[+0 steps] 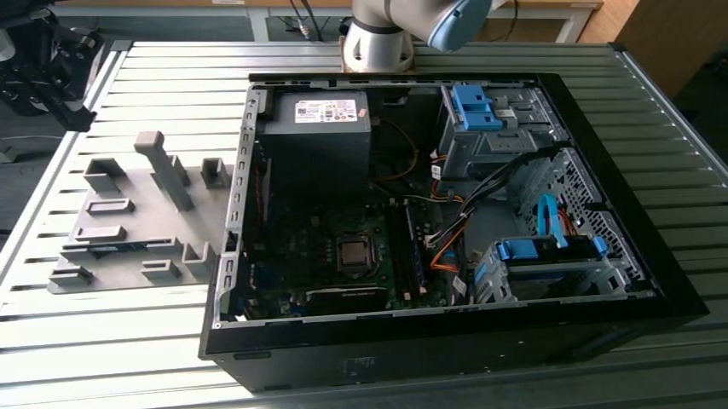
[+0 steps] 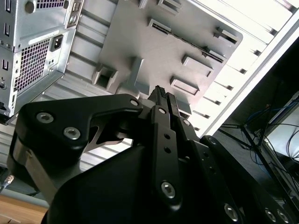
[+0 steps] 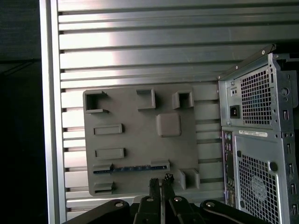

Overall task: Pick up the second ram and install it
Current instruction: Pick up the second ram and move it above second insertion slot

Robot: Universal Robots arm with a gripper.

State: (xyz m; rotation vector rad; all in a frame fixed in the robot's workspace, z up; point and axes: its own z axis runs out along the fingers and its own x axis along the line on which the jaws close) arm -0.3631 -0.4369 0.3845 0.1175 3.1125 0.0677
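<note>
The second ram (image 3: 126, 168) is a thin blue-green stick standing on edge in a slot of the grey holder tray (image 3: 140, 140). In the exterior view the second ram (image 1: 114, 248) sits near the front of that tray (image 1: 125, 213), on the exterior view's left of the open computer case (image 1: 455, 213). My gripper (image 3: 161, 180) hangs well above the tray, over its middle. Its black fingers (image 2: 159, 95) are pressed together with nothing between them. A darker memory stick (image 1: 412, 247) stands in the motherboard beside the processor socket.
The tray carries several empty raised holders and one tall block (image 1: 159, 166). The case's rear panel (image 3: 261, 140) rises beside the tray. Inside the case are a power supply (image 1: 324, 128), blue drive cages (image 1: 546, 256) and loose cables (image 1: 455, 230). The arm's base (image 1: 381, 43) stands behind the case.
</note>
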